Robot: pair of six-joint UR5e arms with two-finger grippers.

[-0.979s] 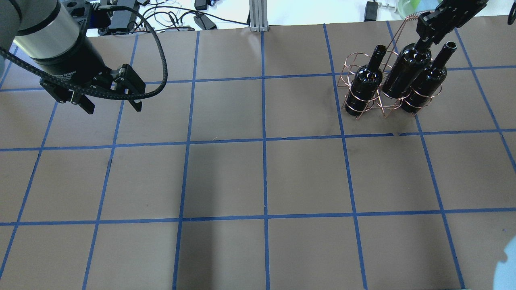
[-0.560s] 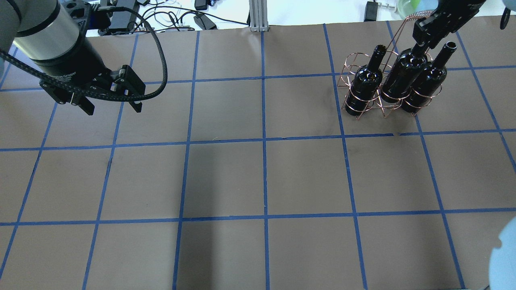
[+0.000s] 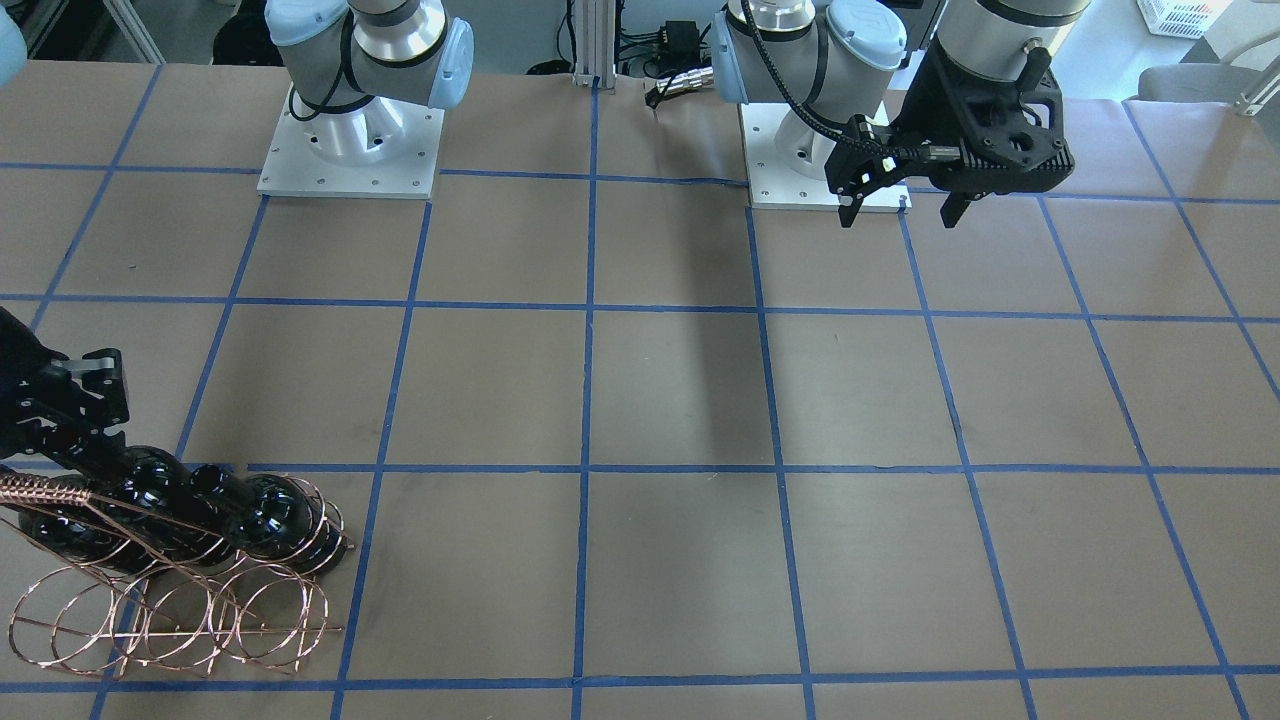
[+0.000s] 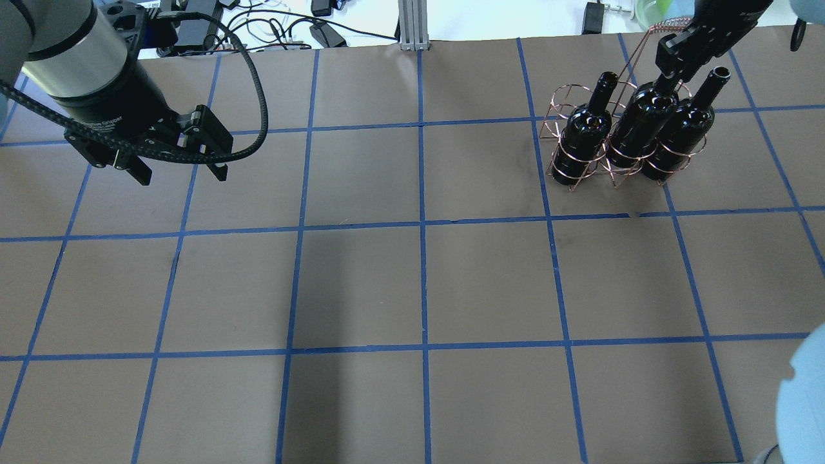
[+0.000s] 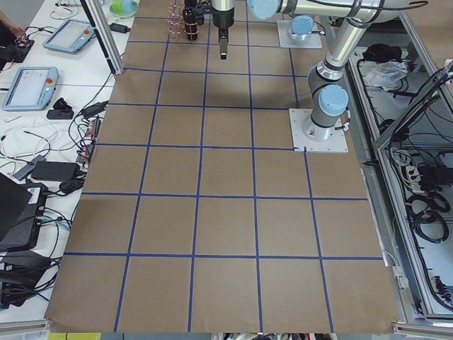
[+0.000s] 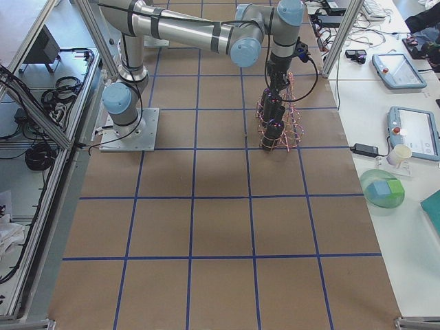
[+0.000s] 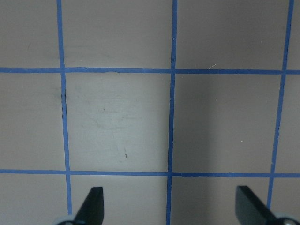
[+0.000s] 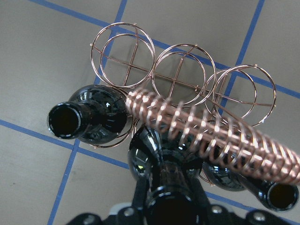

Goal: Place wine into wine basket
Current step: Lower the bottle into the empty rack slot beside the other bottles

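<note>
**Wine seated in the middle loop, right gripper on its neck**

The wine (image 4: 644, 125) stands upright in the middle loop of the basket (image 4: 559, 103), in the row nearer to the robot, between two other bottles (image 4: 583, 138) and close against both. The three loops of the far row are empty. I cannot tell if its bottom rests fully on the basket floor.

The right gripper (image 4: 667, 74) is closed on the wine's neck, just under the mouth. The twisted handle (image 8: 220, 140) passes very near to the neck and the fingers.

The left gripper (image 4: 182, 174) hangs wide open over the bare table (image 4: 419, 283), holding nothing, well apart from the basket.

My worry is the release. If the fingers open toward the handle, one can hook the wire, and the lift would then drag or tip the light basket. If the wine is not fully down, it may drop and knock the glass beside it.
</note>
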